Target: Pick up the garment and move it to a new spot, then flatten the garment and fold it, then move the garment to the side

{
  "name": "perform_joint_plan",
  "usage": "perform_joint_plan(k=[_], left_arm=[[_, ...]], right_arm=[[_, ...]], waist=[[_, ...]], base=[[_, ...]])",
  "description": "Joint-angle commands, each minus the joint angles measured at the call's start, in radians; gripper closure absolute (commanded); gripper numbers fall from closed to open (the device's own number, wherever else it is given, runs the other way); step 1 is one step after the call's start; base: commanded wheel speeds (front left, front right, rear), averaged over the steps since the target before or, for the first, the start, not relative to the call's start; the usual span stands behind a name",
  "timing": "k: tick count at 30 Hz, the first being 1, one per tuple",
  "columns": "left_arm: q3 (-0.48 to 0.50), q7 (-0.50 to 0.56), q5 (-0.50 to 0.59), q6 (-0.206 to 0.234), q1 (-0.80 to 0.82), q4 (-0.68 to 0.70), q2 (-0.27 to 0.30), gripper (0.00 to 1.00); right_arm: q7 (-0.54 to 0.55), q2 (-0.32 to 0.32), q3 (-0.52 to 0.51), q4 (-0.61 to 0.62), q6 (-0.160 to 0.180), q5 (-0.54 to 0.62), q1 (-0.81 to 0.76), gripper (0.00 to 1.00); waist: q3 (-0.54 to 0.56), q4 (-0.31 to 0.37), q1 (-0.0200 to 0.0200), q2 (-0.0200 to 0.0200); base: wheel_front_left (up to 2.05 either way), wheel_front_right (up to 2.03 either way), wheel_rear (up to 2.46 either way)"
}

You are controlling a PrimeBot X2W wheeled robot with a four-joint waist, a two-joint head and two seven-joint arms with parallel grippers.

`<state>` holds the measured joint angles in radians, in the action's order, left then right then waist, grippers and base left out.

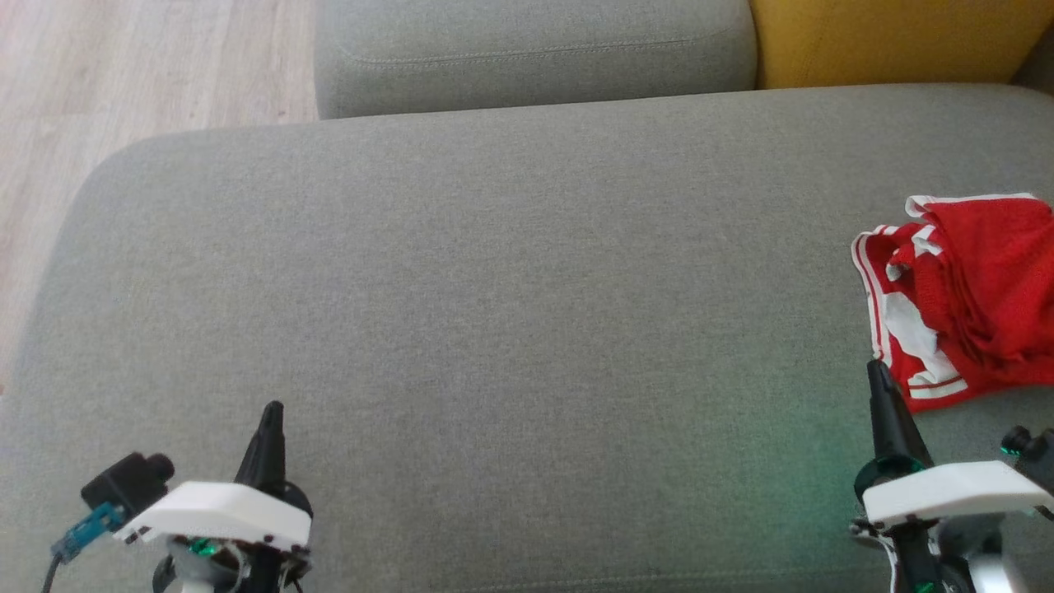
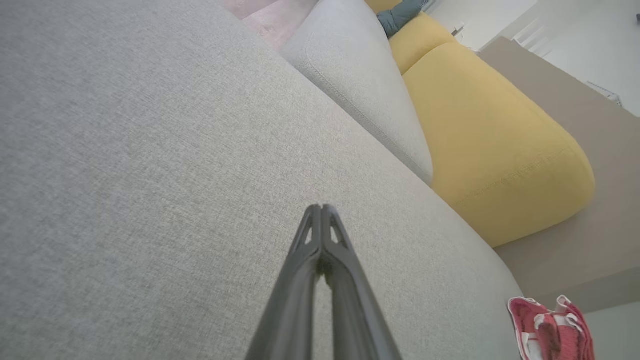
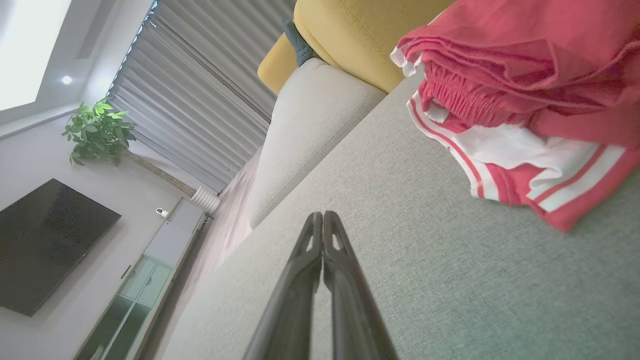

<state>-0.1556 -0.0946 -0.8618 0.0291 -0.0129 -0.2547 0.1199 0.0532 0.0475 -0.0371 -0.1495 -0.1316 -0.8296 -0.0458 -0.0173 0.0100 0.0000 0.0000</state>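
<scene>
Left gripper [image 1: 272,409] and right gripper [image 1: 878,371] hang low, fingers pressed together and empty — seemingly a ready pose. The red garment [image 1: 972,288] lies bunched at the right end of the grey sofa seat [image 1: 494,288], just beyond the right gripper — that arm's natural reach.

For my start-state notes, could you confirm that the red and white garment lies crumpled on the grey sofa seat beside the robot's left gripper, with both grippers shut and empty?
Not quite: the garment lies beside the right gripper, not the left gripper, as the head view shows. The rest holds: it is crumpled on the grey sofa seat, and both grippers are shut and empty.
</scene>
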Motion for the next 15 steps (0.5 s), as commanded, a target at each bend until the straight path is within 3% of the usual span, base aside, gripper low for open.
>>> perform_joint_plan(k=[1,15], left_arm=[[0.032,0.006,-0.033,-0.011,0.052,0.028,0.005,1.00],[0.077,0.044,-0.188,-0.042,0.066,0.025,-0.007,1.00]], right_arm=[[0.005,0.021,0.005,0.025,0.000,-0.037,0.060,1.00],[0.011,0.022,-0.004,0.000,0.001,-0.200,0.079,1.00]], waist=[[0.000,0.000,0.0000,0.0000],[0.003,-0.002,0.0000,0.0000]], base=[[0.00,0.00,0.00],[0.00,0.00,0.00]])
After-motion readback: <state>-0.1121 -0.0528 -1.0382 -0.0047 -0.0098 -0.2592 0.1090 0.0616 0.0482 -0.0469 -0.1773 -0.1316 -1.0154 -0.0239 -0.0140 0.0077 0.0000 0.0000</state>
